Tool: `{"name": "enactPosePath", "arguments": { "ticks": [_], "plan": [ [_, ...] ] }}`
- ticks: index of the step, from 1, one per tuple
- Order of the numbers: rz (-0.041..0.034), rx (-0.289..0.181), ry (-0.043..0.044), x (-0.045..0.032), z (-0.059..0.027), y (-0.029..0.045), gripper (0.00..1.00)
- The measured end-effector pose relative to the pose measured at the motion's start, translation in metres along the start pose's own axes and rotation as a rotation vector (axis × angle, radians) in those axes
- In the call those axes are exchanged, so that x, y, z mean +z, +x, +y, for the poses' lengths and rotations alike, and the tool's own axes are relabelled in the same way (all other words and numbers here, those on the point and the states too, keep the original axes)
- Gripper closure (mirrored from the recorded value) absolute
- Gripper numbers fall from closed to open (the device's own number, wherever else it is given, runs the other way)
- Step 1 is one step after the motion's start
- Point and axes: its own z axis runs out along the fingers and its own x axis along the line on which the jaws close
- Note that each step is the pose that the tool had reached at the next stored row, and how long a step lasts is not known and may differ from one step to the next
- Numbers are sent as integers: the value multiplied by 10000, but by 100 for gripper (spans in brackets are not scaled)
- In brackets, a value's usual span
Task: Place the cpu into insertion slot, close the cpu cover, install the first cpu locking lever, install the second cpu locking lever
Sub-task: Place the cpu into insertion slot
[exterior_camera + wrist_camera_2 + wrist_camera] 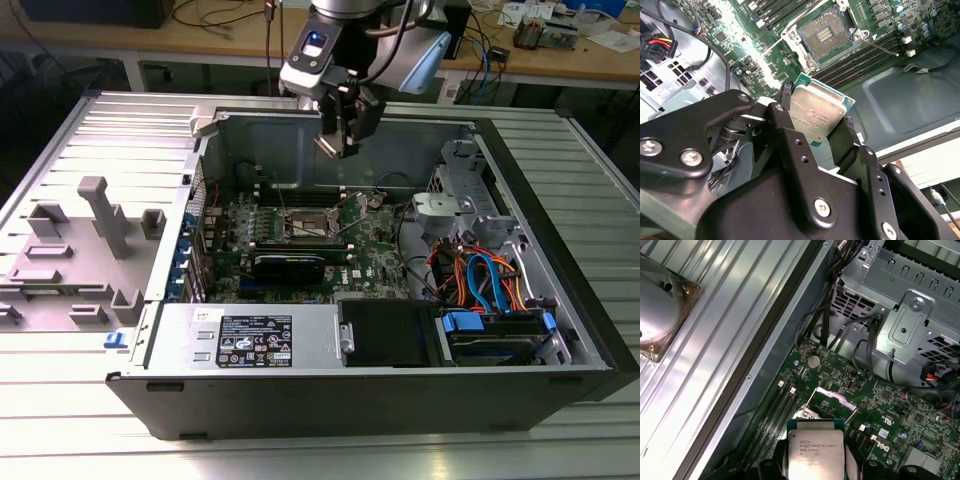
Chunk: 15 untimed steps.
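Cpu [817, 112] is clamped in the pincer [816, 108], suspended above the motherboard [725, 35], apart from the uncovered insertion slot [824, 33].

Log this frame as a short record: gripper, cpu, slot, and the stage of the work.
gripper: above the open computer case, shut on the cpu
cpu: held by its edges between the fingers, metal top showing in both wrist views
insertion slot: on the motherboard, uncovered, dark centre bare, no chip in it
stage: cpu not yet placed, held apart from the slot
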Motion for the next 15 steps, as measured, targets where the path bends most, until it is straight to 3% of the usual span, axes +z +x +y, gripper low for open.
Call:
{"name": "enactPosePath", "arguments": {
  "ticks": [15],
  "plan": [
    [-63,766,-13,15,-12,-4,45]
  ]
}}
